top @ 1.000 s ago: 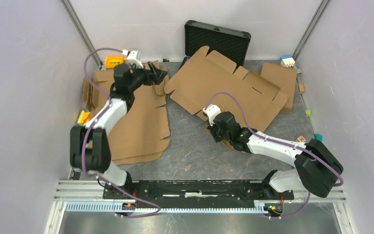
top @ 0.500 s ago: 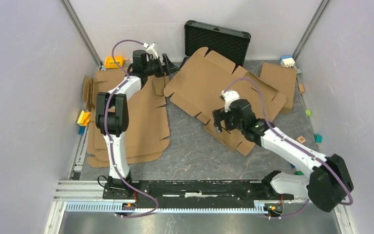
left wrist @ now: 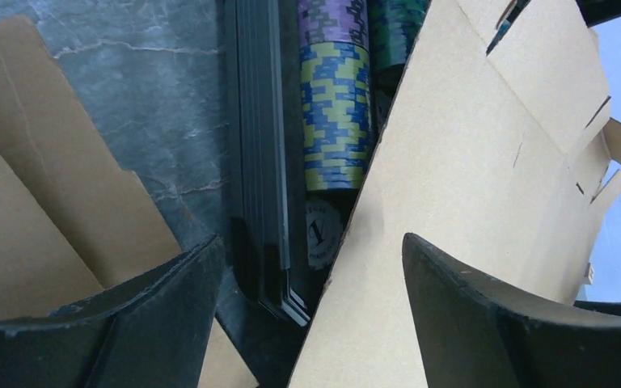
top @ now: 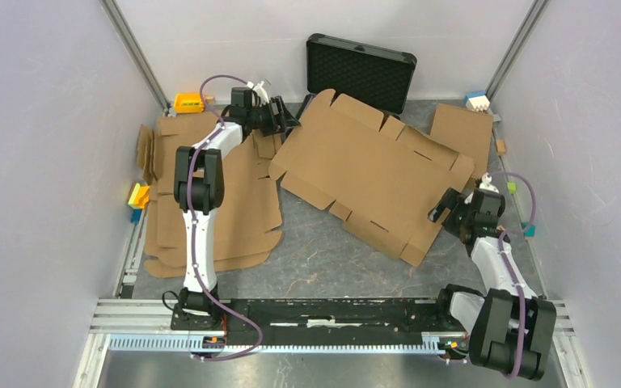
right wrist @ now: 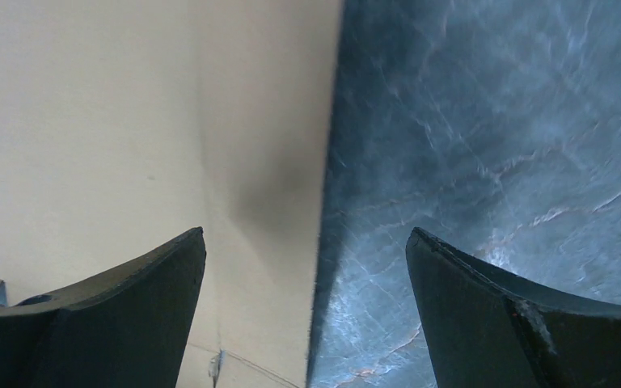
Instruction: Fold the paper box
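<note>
**Inspector:** State of the table (top: 323, 250) and the paper box (top: 372, 166)?

**Assessor:** The box lies flat and unfolded mid-table, skewed. Its far-left corner reaches over the black case (top: 361, 69). A flap along the far-right edge is only partly raised, so in my judgement folding has not begun.

**Inspector:** The cardboard on the left?

**Assessor:** A stack of spare sheets (top: 226, 210), lying beside the box.

**Inspector:** The hands?

**Assessor:** Left gripper (top: 285, 121): jaws apart, holding nothing, stationed at the box's far-left corner, just beside the poker chips (left wrist: 331, 105) in the case. Right gripper (top: 443, 212): jaws wide, empty, straddling the box's near-right edge, with cardboard on one side and bare table on the other. They are probably posted at opposite ends to steady or lift the sheet.
</note>
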### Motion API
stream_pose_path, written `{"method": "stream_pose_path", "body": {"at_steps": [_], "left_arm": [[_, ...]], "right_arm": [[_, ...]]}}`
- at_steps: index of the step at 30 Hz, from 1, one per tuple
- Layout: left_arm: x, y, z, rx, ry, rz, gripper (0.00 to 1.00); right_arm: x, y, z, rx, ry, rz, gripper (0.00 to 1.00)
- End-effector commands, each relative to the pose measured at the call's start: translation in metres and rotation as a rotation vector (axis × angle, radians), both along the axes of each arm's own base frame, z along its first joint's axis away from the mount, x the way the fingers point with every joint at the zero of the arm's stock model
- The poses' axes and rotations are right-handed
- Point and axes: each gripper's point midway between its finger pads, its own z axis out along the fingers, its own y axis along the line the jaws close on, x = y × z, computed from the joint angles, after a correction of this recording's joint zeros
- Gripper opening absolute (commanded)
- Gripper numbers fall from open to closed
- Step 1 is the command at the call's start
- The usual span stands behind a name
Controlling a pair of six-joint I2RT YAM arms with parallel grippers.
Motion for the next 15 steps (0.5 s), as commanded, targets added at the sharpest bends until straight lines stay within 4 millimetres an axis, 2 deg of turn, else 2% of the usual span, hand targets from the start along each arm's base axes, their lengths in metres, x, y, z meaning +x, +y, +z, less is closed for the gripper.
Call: {"method": "stream_pose_path", "body": {"at_steps": [1,4,6,9,12,13,14,15], "left_arm": [[-0.002,-0.011,0.029,-0.029,-0.052,-0.060,0.86],[-0.006,-0.013,0.037,-0.043,-0.062,-0.077,0.83],[-0.010,-0.015,0.041,-0.050,-0.063,-0.090,0.79],[-0.016,-0.015,0.046,-0.054,-0.070,-0.098,0.77],[-0.022,-0.018,0.057,-0.074,-0.085,-0.114,0.75],[-0.023,-0.019,0.060,-0.080,-0.087,-0.119,0.75],[-0.025,-0.020,0.063,-0.084,-0.089,-0.124,0.74],[-0.027,-0.021,0.066,-0.088,-0.090,-0.131,0.74]], "right_arm": [[0.012,0.002,-0.006,0.114,-0.087,-0.007,0.98],[0.019,0.006,-0.015,0.175,-0.112,0.008,0.95],[0.026,0.014,-0.012,0.215,-0.158,0.047,0.84],[0.033,0.018,-0.001,0.222,-0.231,0.080,0.60],[0.040,0.029,0.018,0.206,-0.306,0.172,0.18],[0.041,0.032,0.021,0.187,-0.305,0.197,0.07],[0.042,0.034,0.023,0.166,-0.305,0.217,0.00],[0.043,0.034,0.026,0.148,-0.304,0.226,0.00]]}}
